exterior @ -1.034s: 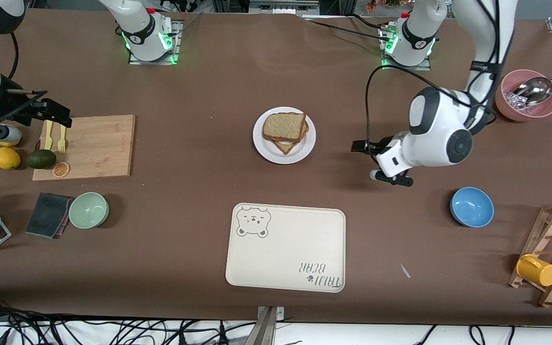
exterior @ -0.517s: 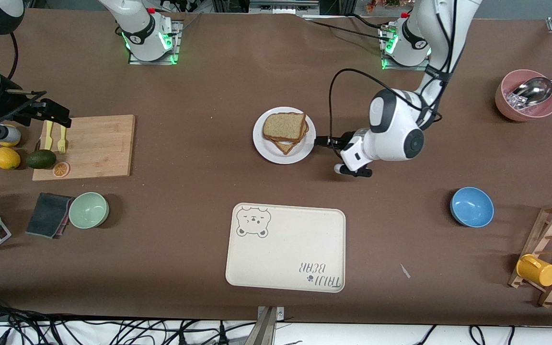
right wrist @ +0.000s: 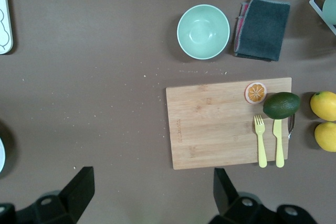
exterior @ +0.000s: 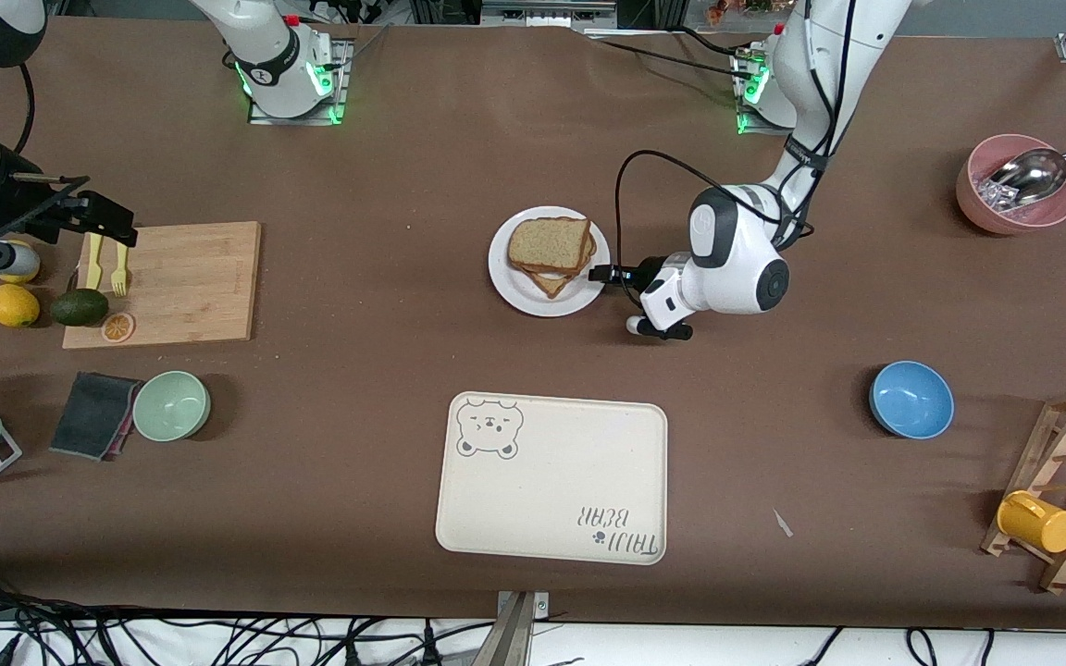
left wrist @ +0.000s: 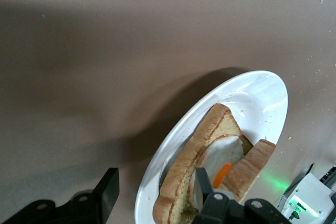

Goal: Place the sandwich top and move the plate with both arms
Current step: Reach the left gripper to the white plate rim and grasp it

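The sandwich top (exterior: 549,242), a plain brown slice, lies on the lower sandwich layers on the white plate (exterior: 519,294) at mid-table. My left gripper (exterior: 602,274) is low at the plate's edge toward the left arm's end. In the left wrist view the left gripper (left wrist: 155,182) is open, one finger outside the plate rim (left wrist: 173,140) and the other over the bread (left wrist: 181,174), with egg filling (left wrist: 223,156) showing between the slices. My right gripper (exterior: 112,220) waits open over the cutting board's end; in the right wrist view nothing is between the right gripper's (right wrist: 152,179) fingers.
A cream bear-printed tray (exterior: 551,481) lies nearer the camera than the plate. A wooden cutting board (exterior: 191,277) with utensils, an avocado, lemons and a green bowl (exterior: 171,405) are toward the right arm's end. A blue bowl (exterior: 911,399), pink bowl (exterior: 1014,194) and mug rack (exterior: 1065,490) stand toward the left arm's end.
The left arm has swept across the table from near the blue bowl to the plate's edge, and its fingers have narrowed. The right arm has not moved.
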`<state>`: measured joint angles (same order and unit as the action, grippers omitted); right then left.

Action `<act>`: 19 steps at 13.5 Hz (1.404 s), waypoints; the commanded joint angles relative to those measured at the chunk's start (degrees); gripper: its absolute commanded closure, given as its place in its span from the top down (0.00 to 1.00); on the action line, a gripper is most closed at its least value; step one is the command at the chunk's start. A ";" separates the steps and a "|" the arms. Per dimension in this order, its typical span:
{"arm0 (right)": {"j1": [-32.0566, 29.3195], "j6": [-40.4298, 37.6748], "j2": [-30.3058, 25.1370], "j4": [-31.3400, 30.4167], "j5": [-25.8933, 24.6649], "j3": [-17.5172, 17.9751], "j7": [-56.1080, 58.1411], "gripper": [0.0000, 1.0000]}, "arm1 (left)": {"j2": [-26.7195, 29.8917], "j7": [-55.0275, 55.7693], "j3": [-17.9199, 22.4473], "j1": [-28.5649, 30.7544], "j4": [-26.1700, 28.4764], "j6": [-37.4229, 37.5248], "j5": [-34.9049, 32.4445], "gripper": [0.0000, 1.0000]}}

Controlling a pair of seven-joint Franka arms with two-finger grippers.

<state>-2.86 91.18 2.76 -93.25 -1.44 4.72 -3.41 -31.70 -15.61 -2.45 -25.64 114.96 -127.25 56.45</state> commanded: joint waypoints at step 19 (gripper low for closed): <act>-0.12 -0.13 -0.39 -0.44 0.12 -0.07 0.43 1.00 | -1.26 -7.41 -0.01 0.24 2.99 1.91 11.49 0.00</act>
<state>-2.86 91.18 2.77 -93.25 -1.44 4.72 -3.41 -32.92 -20.90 -2.49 -25.52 117.48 -125.80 64.56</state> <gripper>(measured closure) 0.000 0.833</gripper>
